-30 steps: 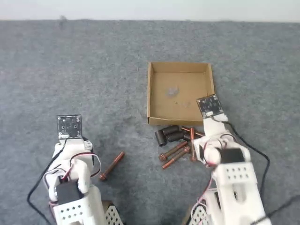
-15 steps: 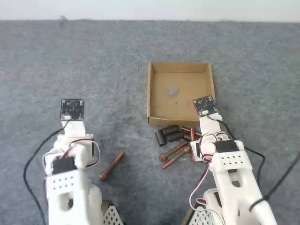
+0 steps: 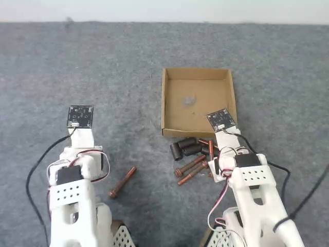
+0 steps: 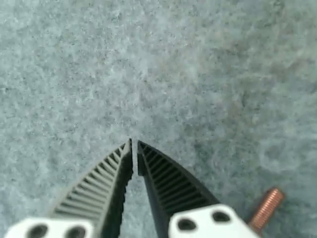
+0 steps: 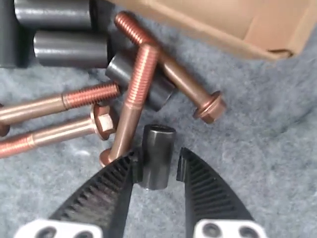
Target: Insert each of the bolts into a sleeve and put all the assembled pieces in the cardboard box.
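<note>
Grey carpet covers the whole table. On it, right of centre, the cardboard box sits open-topped, with a faint grey smudge on its floor. Just in front of its near wall lies a pile of copper bolts and black sleeves. The right wrist view shows four bolts there. A flanged bolt runs slantwise beside the box wall, and a second bolt lies across it. A third bolt and a fourth bolt lie side by side, pointing away from the rest. A fifth, the lone bolt, lies well apart from the pile, near the left arm. The sleeves also come to five. Two parallel sleeves lie on their sides next to the box. A third sleeve is under the crossed bolts. An end sleeve sits at the pile's left edge in the high view. The nearest sleeve lies on its side between the fingers of the right gripper. Those fingers are spread and flank this sleeve, one touching or nearly touching it and the other with a small gap. The right arm stands over the pile's right end. The left gripper has its fingers pressed together with nothing between them, tips over bare carpet. The lone bolt's threaded end shows near it in the left wrist view.
</note>
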